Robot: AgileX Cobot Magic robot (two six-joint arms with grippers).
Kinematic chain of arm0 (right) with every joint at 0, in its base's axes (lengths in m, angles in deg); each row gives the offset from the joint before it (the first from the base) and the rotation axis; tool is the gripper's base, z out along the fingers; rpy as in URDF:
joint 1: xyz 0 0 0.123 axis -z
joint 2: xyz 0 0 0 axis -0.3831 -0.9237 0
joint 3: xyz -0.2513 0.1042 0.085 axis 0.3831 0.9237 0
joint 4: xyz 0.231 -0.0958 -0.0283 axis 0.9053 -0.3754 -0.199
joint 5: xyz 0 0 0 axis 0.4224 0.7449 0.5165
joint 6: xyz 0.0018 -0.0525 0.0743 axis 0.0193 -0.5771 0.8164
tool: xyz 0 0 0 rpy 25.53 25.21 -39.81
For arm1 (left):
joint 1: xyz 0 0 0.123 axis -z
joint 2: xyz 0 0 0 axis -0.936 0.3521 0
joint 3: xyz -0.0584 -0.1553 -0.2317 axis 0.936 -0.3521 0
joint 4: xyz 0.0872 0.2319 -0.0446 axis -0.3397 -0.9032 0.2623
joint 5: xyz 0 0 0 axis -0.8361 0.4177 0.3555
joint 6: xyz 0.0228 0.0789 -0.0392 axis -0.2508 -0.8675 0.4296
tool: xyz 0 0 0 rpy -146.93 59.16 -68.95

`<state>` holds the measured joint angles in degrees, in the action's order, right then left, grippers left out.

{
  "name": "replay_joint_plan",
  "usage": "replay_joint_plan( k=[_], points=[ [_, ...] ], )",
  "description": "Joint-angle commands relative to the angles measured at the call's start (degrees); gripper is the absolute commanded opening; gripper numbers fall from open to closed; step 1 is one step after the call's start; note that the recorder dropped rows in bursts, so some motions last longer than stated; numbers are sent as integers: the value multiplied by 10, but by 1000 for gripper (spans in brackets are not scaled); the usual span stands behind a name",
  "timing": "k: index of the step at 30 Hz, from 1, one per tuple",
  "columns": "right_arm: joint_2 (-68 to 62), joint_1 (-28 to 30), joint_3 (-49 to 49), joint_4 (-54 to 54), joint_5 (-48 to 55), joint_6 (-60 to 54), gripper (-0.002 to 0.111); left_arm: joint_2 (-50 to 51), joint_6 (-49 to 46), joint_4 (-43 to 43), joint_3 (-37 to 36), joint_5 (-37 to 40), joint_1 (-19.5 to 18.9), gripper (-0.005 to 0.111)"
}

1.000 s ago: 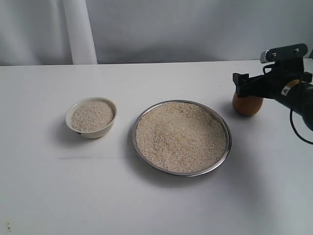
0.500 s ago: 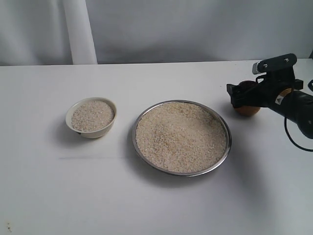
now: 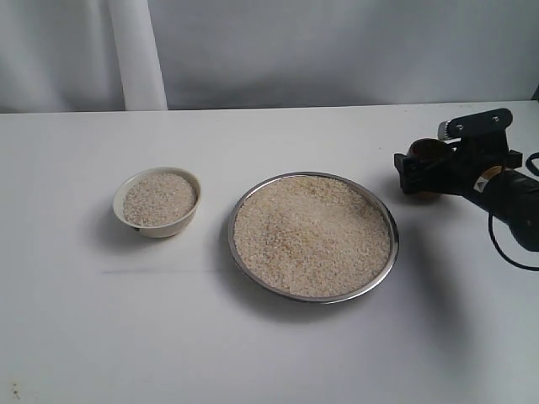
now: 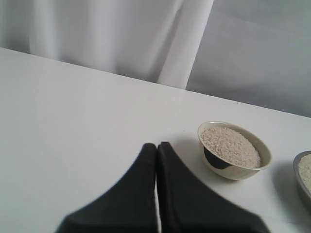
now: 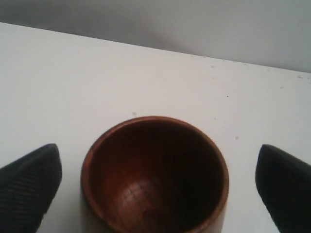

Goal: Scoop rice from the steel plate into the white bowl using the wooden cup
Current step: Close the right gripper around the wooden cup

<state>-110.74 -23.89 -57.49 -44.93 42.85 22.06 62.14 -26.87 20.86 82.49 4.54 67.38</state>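
The wide steel plate [image 3: 231, 234] lies mid-table, filled with rice [image 3: 312, 236]. Left of it stands the white bowl [image 3: 160, 225], holding rice [image 3: 158, 199] almost to its rim. The wooden cup [image 3: 426, 151] stands upright on the table just right of the plate, largely hidden by my right gripper [image 3: 424, 174]. In the right wrist view the cup [image 5: 154, 174] is empty and sits between the fingers [image 5: 31, 182] of my open right gripper [image 5: 158, 153], with gaps on both sides. My left gripper [image 4: 156, 145] is shut on nothing, well away from the bowl [image 4: 228, 170].
A white curtain [image 3: 135, 55] hangs behind the table's back edge. The plate's rim [image 4: 302, 177] shows at the edge of the left wrist view. The right arm's black cable [image 3: 505, 248] loops above the table at the far right.
My right gripper has come down from above the cup, and its open fingers now straddle the cup's sides. The cup, plate and bowl have stayed in place.
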Motion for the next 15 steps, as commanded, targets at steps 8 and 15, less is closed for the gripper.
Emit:
replay_joint_plan(
  k=[8,15],
  points=[
    [-40,4,-32,-7,-16,-6,103,0,2,2,-1,-4,3,0],
    [-60,6,-49,-13,-26,9,103,0,2,2,-1,-4,3,0]
  ],
)
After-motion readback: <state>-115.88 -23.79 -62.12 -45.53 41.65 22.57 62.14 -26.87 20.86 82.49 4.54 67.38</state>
